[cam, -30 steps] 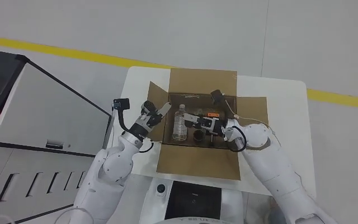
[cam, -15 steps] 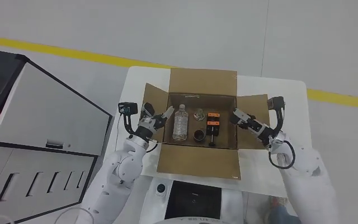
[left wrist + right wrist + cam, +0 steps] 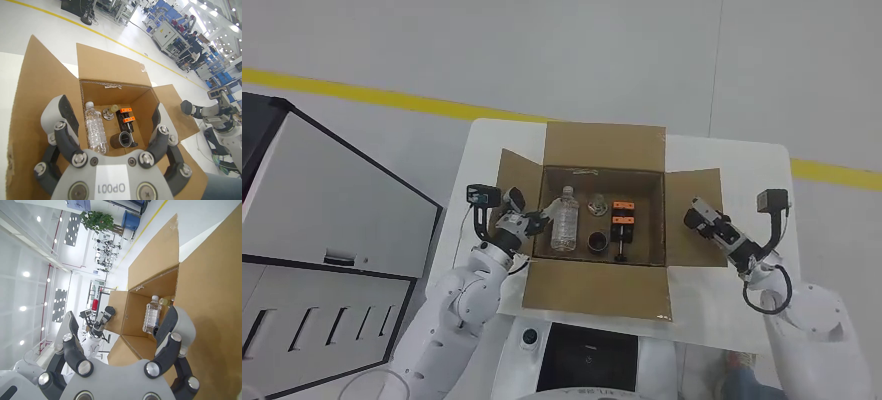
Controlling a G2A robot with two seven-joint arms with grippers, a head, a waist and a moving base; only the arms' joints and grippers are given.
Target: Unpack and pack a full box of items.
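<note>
An open cardboard box [image 3: 604,150] stands on the white table [image 3: 742,170] with its flaps spread out. Inside lie a clear plastic bottle [image 3: 563,218] [image 3: 94,128] [image 3: 151,315], a metal flange [image 3: 597,206] [image 3: 108,114], a black vise with orange jaws [image 3: 622,222] [image 3: 126,121] and a dark cylinder [image 3: 596,241] [image 3: 122,140]. My left gripper [image 3: 534,220] [image 3: 113,117] is open at the box's left rim, pointing at the contents. My right gripper [image 3: 700,214] [image 3: 121,323] is open and empty over the right flap, outside the box.
A dark-framed cabinet [image 3: 332,200] stands off the table's left side. A yellow line [image 3: 362,95] crosses the floor behind the table. The near flap [image 3: 597,290] lies flat toward me. Bare table shows right of the box.
My right gripper has pulled out of the box, from above the vise, to over the right flap. My left gripper has shifted closer to the box's left rim.
</note>
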